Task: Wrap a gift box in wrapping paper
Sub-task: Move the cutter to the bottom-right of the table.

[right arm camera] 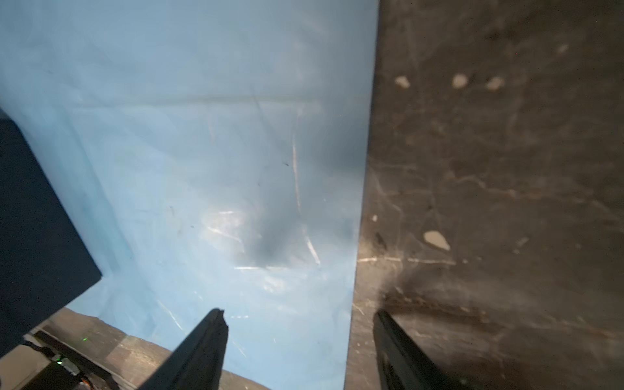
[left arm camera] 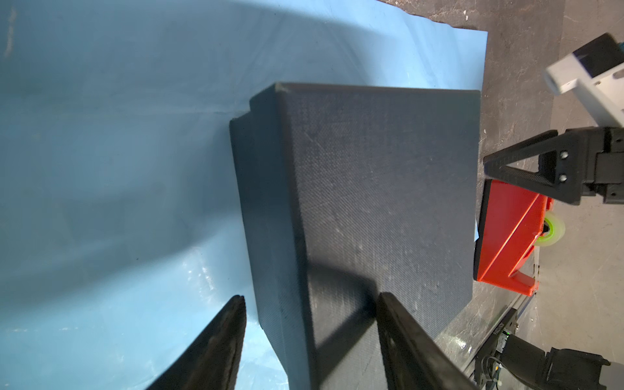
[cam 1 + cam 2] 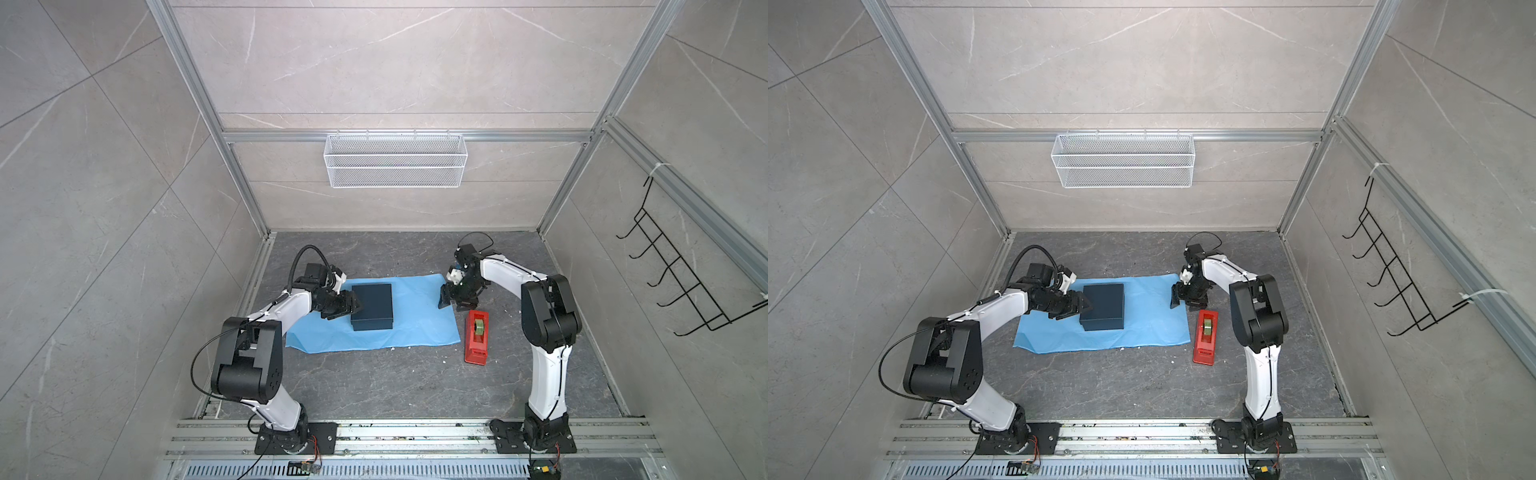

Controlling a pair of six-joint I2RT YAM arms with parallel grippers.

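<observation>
While my left gripper [image 2: 309,297] gapes empty, one finger over the gift box [image 2: 371,189], one beside it, my right gripper [image 1: 297,312] hangs parted, holding nothing, astride the edge of the wrapping paper [image 1: 219,152].

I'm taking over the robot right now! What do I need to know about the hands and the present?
Left hand: open, empty, at the left side of the gift box.
Right hand: open, empty, over the right edge of the wrapping paper.
The box sits on the paper, near its middle; the paper lies flat.
The red tape dispenser lies just right of the paper.
Done: box placed on paper.
Left: every fold, then taping.
</observation>
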